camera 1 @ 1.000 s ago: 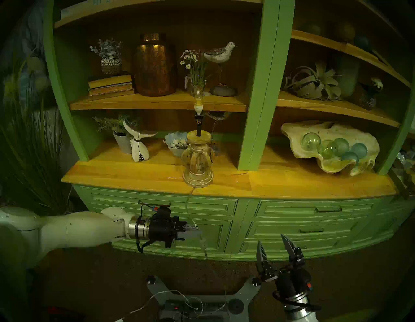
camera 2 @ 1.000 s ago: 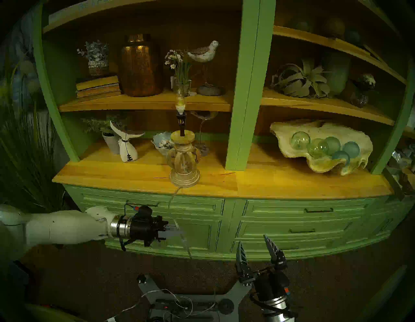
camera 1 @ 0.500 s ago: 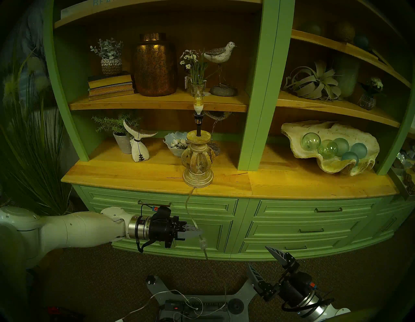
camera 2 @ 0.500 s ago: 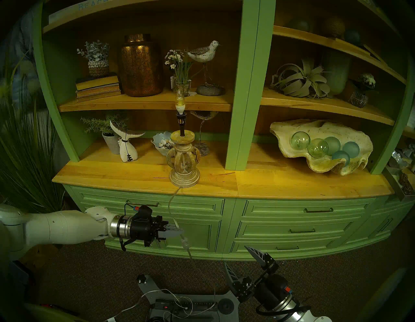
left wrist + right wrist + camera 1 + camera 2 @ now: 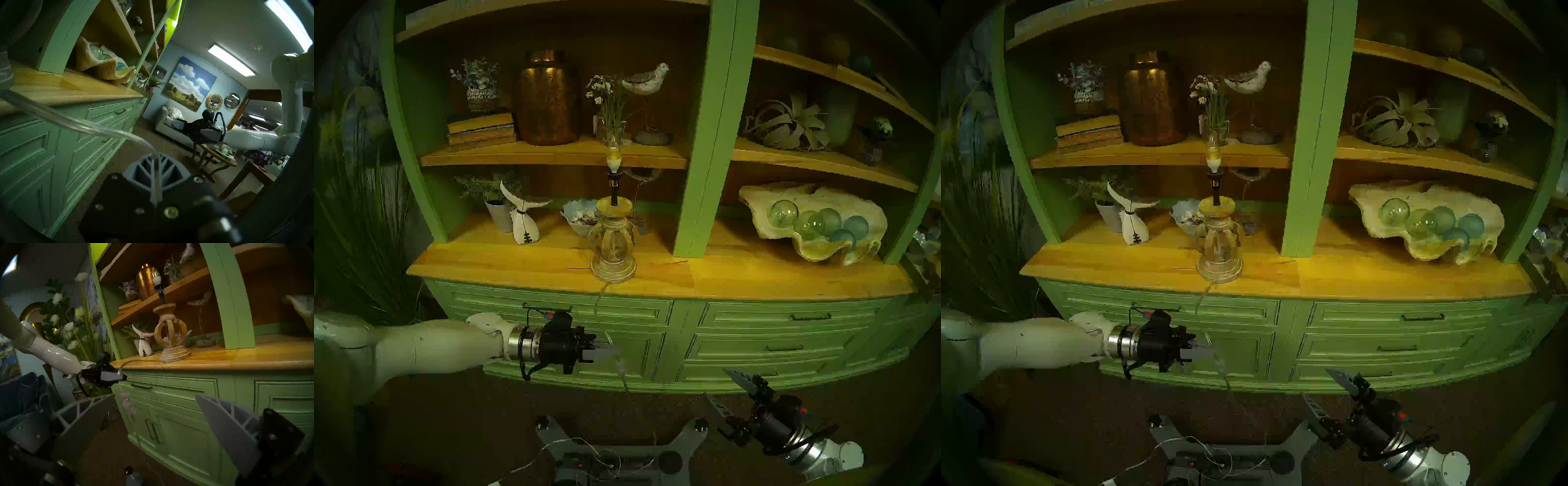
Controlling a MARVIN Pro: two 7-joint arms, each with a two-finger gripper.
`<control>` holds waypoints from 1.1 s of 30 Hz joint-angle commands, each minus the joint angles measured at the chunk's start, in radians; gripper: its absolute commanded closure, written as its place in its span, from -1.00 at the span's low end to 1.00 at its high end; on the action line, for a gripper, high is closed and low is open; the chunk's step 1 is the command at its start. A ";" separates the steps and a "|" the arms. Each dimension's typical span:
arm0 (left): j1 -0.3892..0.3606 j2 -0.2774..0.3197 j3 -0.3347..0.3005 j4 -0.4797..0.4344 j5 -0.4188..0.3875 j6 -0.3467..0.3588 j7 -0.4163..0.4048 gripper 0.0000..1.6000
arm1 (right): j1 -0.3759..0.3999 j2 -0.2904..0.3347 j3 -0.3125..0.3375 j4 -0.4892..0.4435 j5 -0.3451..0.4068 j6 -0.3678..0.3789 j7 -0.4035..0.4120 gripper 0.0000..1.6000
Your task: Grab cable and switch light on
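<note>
The light is a small clear bulb [image 5: 614,156] on a black stem above a whitewashed wooden lamp base [image 5: 613,244], which stands at the counter's front edge; I cannot tell whether it glows. Its clear cable [image 5: 597,303] drops over the edge to my left gripper [image 5: 614,351], which is shut on it in front of the drawers. The inline switch [image 5: 621,366] hangs just below that grip. In the left wrist view the cable [image 5: 85,125] runs in between the closed fingers [image 5: 144,169]. My right gripper [image 5: 717,383] stands open, low and to the right of the switch [image 5: 126,402], pointing towards it.
A green cabinet [image 5: 755,339] with drawers stands under the wooden counter [image 5: 755,278]. A copper jar [image 5: 547,101], a whale-tail figure [image 5: 524,220] and a shell bowl of glass balls [image 5: 816,220] sit on shelves. Tall grass [image 5: 365,220] stands on the left. The robot base [image 5: 619,454] with loose wires lies on the carpet.
My right gripper has swung from pointing upward to pointing up and left, and its wrist has moved slightly right. The left gripper has held still on the cable.
</note>
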 commanded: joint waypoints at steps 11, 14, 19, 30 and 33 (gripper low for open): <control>-0.020 0.003 -0.017 -0.008 -0.010 0.001 -0.005 1.00 | 0.173 0.053 -0.072 0.086 -0.067 -0.030 0.019 -1.00; -0.020 0.003 -0.017 -0.008 -0.010 0.001 -0.005 1.00 | 0.191 0.070 -0.089 0.089 -0.091 -0.055 0.037 -1.00; -0.020 0.003 -0.017 -0.009 -0.010 0.002 -0.005 1.00 | 0.225 0.092 -0.096 0.100 -0.115 -0.068 0.047 -1.00; -0.020 0.003 -0.017 -0.009 -0.010 0.001 -0.005 1.00 | 0.304 0.167 -0.064 0.139 -0.098 -0.014 0.087 -1.00; -0.020 0.003 -0.017 -0.009 -0.010 0.002 -0.005 1.00 | 0.321 0.195 -0.071 0.146 -0.109 0.017 0.107 -1.00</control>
